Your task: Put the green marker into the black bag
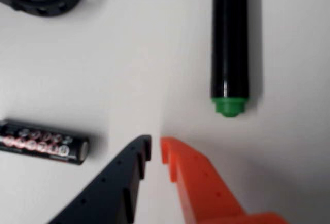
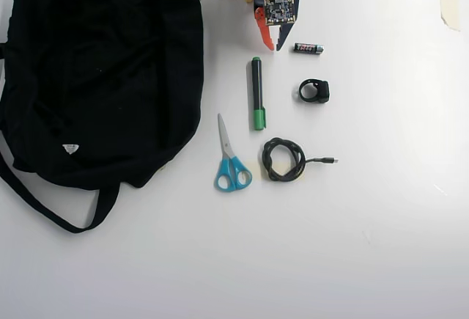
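I am holding my claw (image 1: 155, 149) low over the table (image 2: 381, 224) with its black and orange fingers pressed nearly together, pinching nothing. The green marker (image 1: 229, 44) is lying flat just beside my orange finger, its green end nearest me, and I am holding still. A battery (image 1: 44, 142) is resting on the black finger's side. The overhead view is showing the black bag (image 2: 95, 70) lying well apart, to the left of the marker.
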### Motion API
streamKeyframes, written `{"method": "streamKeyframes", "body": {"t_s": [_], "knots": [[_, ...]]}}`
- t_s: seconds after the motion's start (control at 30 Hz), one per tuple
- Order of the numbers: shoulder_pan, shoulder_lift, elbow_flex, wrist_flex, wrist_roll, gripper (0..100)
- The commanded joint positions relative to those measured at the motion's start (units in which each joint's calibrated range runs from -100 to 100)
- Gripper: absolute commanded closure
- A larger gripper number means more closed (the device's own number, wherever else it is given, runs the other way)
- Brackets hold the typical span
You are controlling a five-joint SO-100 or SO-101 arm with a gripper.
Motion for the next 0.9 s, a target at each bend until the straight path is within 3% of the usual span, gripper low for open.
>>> {"method": "streamKeyframes", "body": {"t_s": [0.0, 0.73, 0.87], "knots": [[0.41, -0.91, 1.64, 1.12, -0.03, 98], [0.41, -0.91, 1.64, 1.03, -0.45, 97], [0.04, -0.83, 0.56, -3.53, -0.71, 97]]}}
